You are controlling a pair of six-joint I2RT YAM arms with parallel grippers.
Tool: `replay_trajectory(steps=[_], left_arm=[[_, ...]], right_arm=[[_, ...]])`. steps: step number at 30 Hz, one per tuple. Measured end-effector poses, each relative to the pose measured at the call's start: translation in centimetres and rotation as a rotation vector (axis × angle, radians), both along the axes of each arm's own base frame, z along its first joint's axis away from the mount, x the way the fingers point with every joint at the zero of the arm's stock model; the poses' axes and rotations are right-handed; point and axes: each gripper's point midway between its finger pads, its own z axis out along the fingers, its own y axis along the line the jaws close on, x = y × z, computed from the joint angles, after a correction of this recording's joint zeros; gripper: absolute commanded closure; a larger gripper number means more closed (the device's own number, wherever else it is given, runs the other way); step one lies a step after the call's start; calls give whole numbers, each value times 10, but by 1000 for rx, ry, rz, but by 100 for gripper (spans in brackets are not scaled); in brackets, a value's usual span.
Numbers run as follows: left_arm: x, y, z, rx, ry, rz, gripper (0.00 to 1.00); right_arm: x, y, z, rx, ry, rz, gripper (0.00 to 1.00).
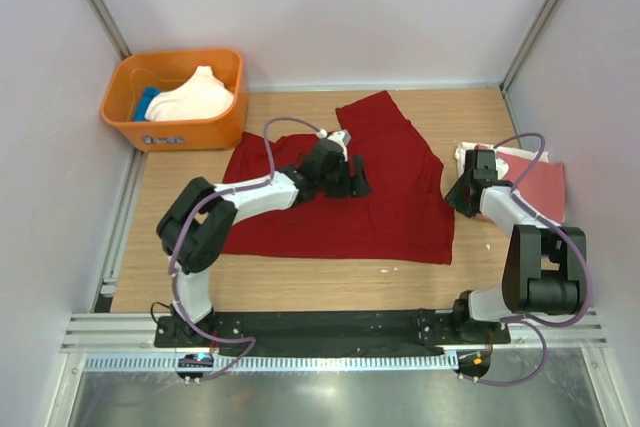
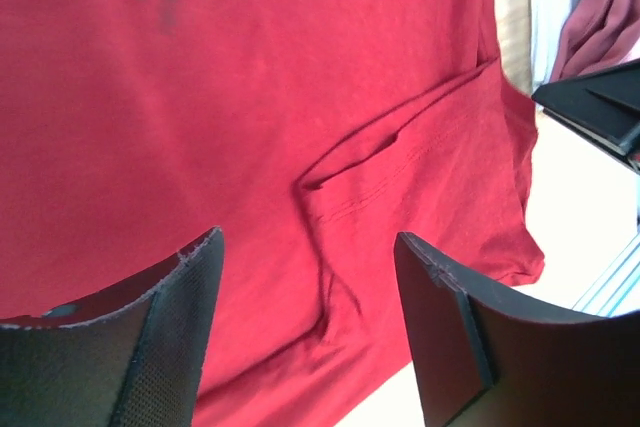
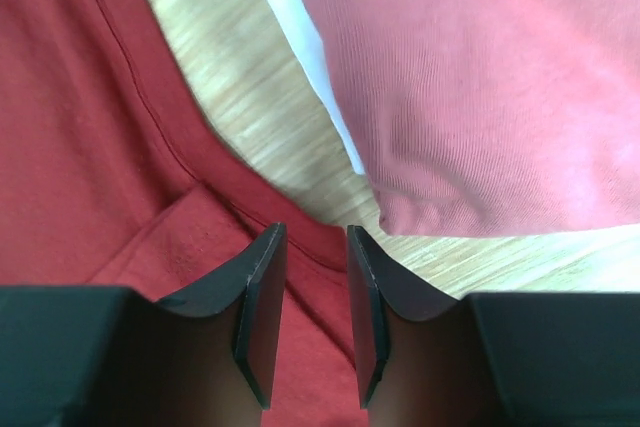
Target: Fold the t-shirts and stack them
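Note:
The dark red t-shirt (image 1: 390, 207) lies spread flat across the middle of the table. My left gripper (image 1: 355, 179) hovers low over its centre. Seen from the left wrist, the left gripper (image 2: 310, 247) is open wide, with a raised wrinkle of the red t-shirt (image 2: 200, 97) between its fingers. My right gripper (image 1: 458, 192) sits at the shirt's right edge. In the right wrist view the right gripper (image 3: 316, 232) has a narrow gap between its jaws, which straddle the hem of the red t-shirt (image 3: 90, 147) without pinching it.
A folded stack lies at the right, a salmon-pink t-shirt (image 1: 540, 185) (image 3: 480, 77) on top of a white one (image 3: 300, 37). The orange tub (image 1: 175, 132) at the back left holds a cream t-shirt (image 1: 197, 97) and a blue one (image 1: 147, 103). Walls close in on three sides.

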Motion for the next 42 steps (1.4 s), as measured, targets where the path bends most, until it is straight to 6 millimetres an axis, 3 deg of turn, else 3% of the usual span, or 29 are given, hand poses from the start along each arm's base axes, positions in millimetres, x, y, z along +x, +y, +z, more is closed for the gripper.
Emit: replay_trajectory(steps=[4,8,12,18,22,27,31,36,42], left_arm=[[-5,-23,-20,9,37,-42,34],[-10,-30,-31,13,65,-53,41],[-10,-36,-29,5,64,-63,48],[-10,-49,-23,-13,50,-78,52],[-13,-53,-30,-4,61,-86,53],[-17,-56,-45,19,83,-95,54],[-19,-60,-45,26,87,-102,54],[-19,-66,-41,26,83,-112,59],[-20,-65,-52,67,103,-106,59]], right_arm=[[-6,5,-5,22,11,18,62],[-3,12,6,42,-35,63,61],[6,21,14,66,-79,110,61],[12,38,-4,107,-24,166,60],[18,45,-8,112,-15,186,60],[29,42,-5,85,-29,176,61],[32,38,-7,59,-26,161,61],[31,34,-12,41,-10,149,70],[33,34,-15,42,-7,148,72]])
